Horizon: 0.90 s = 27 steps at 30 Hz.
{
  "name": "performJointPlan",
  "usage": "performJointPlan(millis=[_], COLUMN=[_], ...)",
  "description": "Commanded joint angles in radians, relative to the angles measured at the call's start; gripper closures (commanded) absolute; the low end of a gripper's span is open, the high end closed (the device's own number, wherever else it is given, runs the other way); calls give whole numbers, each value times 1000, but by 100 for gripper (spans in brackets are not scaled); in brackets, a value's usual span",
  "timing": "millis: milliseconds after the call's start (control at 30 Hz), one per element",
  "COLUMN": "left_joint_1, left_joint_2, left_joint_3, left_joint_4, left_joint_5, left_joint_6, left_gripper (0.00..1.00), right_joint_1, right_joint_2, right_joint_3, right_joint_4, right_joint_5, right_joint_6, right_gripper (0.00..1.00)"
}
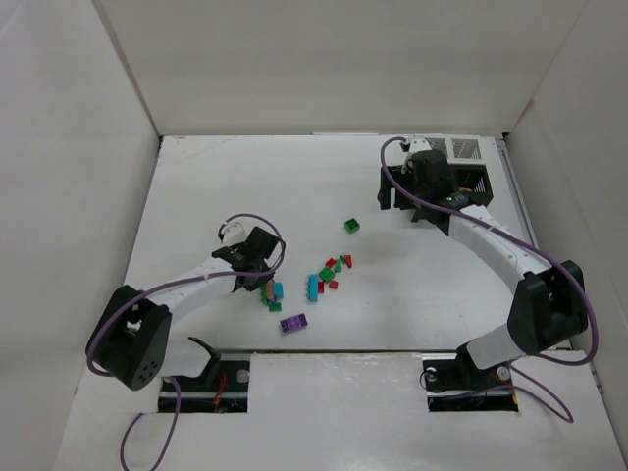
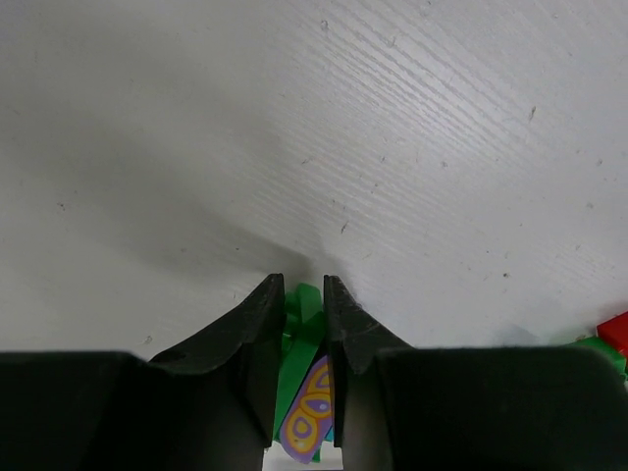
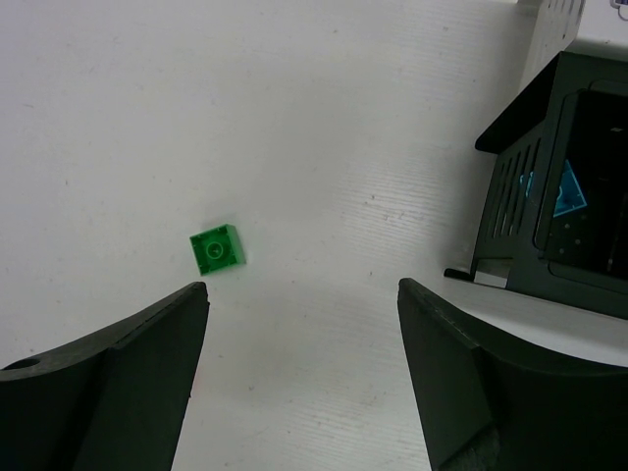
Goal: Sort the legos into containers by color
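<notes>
The table [image 1: 216,186] is white. My left gripper [image 2: 304,287] is black; the green brick [image 2: 297,358] in it has a purple piece [image 2: 309,417] with yellow rings beside it. I also see a green square [image 3: 217,249], red bits [image 1: 346,260], a teal brick [image 1: 313,287] and a purple brick [image 1: 292,323]. One bin [image 3: 510,196] is black, with blue inside.

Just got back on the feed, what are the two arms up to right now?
The left gripper has its fingers shut on a green lego at the left end of the loose pile mid-table. The right gripper hangs open and empty beside the black container, with a lone green brick lying below it. Red, green, teal and purple legos lie unsorted on the table.
</notes>
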Motion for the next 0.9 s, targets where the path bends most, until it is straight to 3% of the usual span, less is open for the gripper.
performJointPlan(millis=[0, 67, 433, 533, 567, 700, 867], left_joint_1=[-17, -17, -89, -99, -99, -99, -99], left_joint_2=[-40, -51, -109, -150, -164, -247, -307], left_joint_3=[7, 18, 220, 257, 272, 272, 272], left_joint_4=[-38, -47, -61, -13, 38, 227, 385], left_joint_5=[-26, -37, -202, -225, -225, -123, 15], left_joint_6=[-3, 11, 167, 276, 304, 485, 592], left_gripper=[92, 100, 100, 100, 100, 100, 100], right_joint_1=[-7, -7, -7, 3, 3, 23, 118], right_joint_2=[-2, -2, -22, -80, -96, -146, -125], right_joint_3=[47, 47, 37, -5, -18, -69, -57], right_joint_4=[8, 8, 17, 82, 120, 203, 310], right_joint_5=[15, 15, -56, -213, -369, -647, -774], right_joint_6=[-1, -1, -33, -129, -166, -251, -188], right_gripper=[18, 18, 19, 19, 19, 18, 15])
